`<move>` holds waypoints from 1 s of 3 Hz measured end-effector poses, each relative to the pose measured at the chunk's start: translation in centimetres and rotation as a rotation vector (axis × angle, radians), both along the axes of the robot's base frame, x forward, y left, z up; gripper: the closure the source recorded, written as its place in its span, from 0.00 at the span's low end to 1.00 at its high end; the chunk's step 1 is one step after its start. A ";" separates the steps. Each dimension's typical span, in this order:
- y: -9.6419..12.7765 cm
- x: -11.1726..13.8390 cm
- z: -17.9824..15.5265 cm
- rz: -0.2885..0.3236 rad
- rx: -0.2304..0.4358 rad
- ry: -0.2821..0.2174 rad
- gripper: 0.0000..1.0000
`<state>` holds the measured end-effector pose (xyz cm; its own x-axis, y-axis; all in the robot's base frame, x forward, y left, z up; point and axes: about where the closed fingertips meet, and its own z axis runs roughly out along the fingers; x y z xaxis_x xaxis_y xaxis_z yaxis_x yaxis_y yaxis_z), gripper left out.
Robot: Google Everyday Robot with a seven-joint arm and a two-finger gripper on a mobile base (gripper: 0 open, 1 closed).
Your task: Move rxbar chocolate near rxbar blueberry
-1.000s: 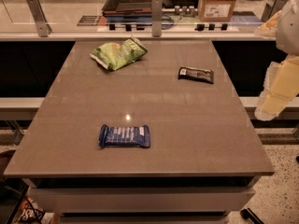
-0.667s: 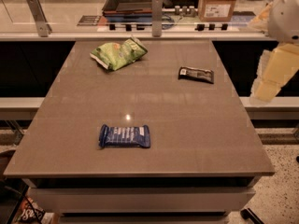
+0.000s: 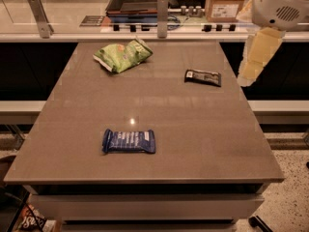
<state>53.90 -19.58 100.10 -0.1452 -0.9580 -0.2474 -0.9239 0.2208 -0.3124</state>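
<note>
My gripper (image 3: 252, 66), grip state unclear, hangs beside the table (image 3: 193, 129). The rxbar chocolate (image 3: 203, 77) lies ungrasped just left of it, and the rxbar blueberry (image 3: 129, 141) well beyond.

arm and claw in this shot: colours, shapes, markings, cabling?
Upper right, beyond the right edge of the table: a rounded white arm housing with a small slotted vent grille. Below it the claw, a pale cream, flat, tapering piece. No cables or markings visible.

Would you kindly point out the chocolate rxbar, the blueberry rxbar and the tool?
rxbar chocolate (image 3: 203, 77), camera view, wrapper middle.
rxbar blueberry (image 3: 129, 141), camera view, wrapper middle.
tool (image 3: 251, 70), camera view, lower end, right of the table (image 3: 193, 129).
</note>
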 end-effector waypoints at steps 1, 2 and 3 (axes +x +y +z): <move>0.6 3.3 -1.3 -0.010 0.019 0.007 0.00; 0.9 5.9 -2.8 -0.043 0.017 0.014 0.00; 1.2 8.0 -4.9 -0.068 0.003 0.026 0.00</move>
